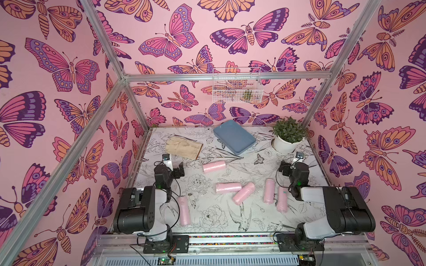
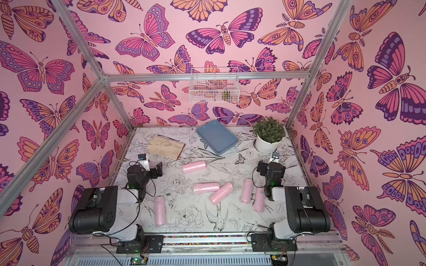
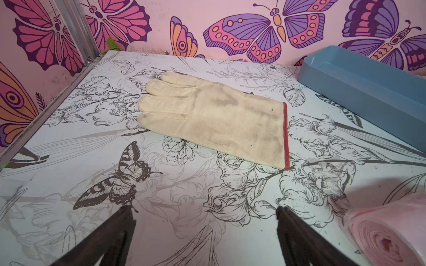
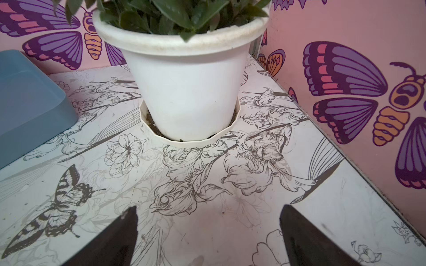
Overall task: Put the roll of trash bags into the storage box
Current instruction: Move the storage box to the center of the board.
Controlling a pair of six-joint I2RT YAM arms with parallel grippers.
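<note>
both hands are open over the bench (image 1: 253,161), with nothing in either one. the left hand (image 3: 205,214) has its fingers spread, and a grubby cream glove (image 3: 214,119) lies flat straight ahead of it. the closest roll of trash bags (image 3: 389,232) lies on its side just off that hand's right, near but not touching. the blue storage box (image 1: 234,135) sits further out past that roll. it's ahead and right of the left hand, and ahead and left of the right hand (image 4: 207,214). the right hand points at a white plant pot (image 4: 189,92) in its saucer, close in front. five more pink rolls (image 1: 244,193) are scattered on the bench back behind the hands, mostly between the two arms. all of them are outside the box.
</note>
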